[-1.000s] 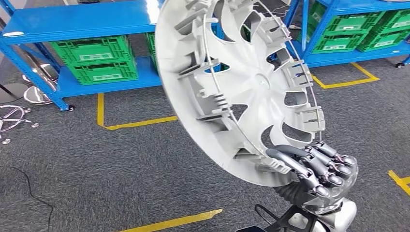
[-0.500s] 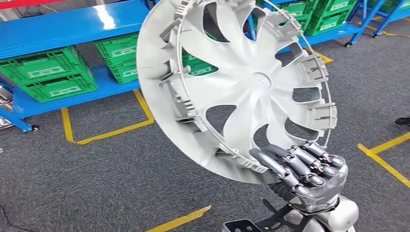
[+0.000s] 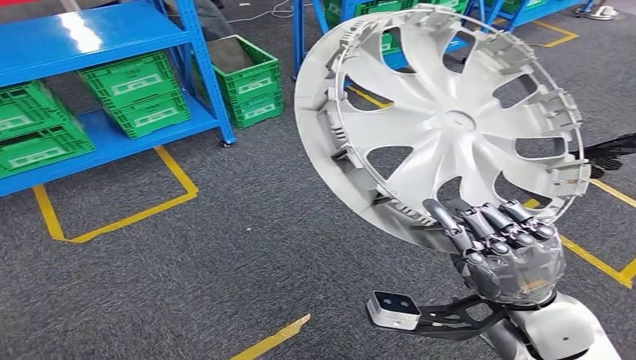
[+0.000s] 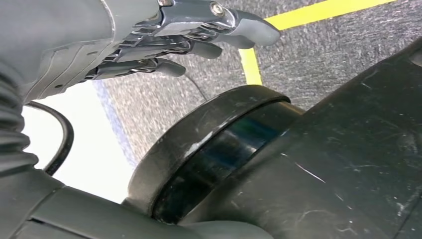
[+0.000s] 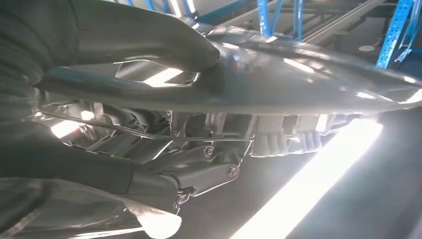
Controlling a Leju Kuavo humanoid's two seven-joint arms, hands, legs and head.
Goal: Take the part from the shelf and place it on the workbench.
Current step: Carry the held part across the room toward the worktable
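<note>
In the head view I hold up a large silver wheel cover [image 3: 442,127], its ribbed inner side with clips and wire ring facing me, tilted nearly upright. My right hand [image 3: 502,244] grips its lower rim, fingers curled over the inner edge. The right wrist view looks along the wheel cover's rim [image 5: 298,84], with the thumb [image 5: 144,40] pressed on its smooth outer face and the fingers under it. My left hand [image 4: 149,40] hangs over the grey carpet with its fingers stretched out and nothing in it.
Blue shelving [image 3: 90,34] with green crates [image 3: 135,90] stands at the back left, and another green crate [image 3: 251,75] sits on the floor beside it. Yellow floor tape [image 3: 112,221] marks bays on the grey carpet. A dark object [image 3: 611,154] lies at the right edge.
The camera has turned, so the shelves slid left across the picture. The wheel cover stays in my right hand and now faces me more squarely, further to the right.
</note>
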